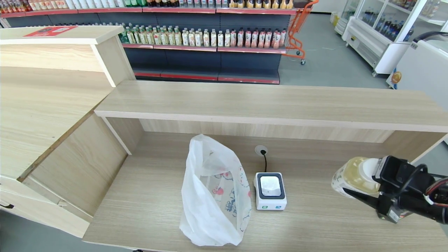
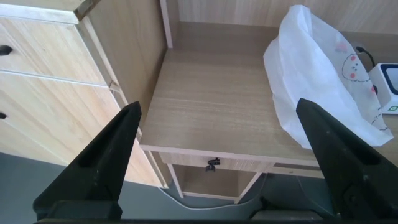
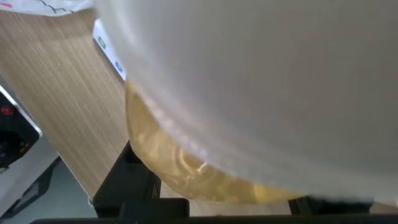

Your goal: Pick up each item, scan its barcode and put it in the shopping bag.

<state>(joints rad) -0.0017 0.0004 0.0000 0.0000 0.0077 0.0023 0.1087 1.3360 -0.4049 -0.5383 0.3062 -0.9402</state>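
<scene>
Head view: the right gripper is clamped on a bottle of pale liquid, lying sideways above the desk, well right of the scanner and the shopping bag. Left wrist view: the left gripper hangs beside the desk, fingers spread wide, holding nothing. Right wrist view: the bottle sits close against the lens. I judge it full, fairly heavy, rigid but smooth; I would grip its body just below the cap
</scene>
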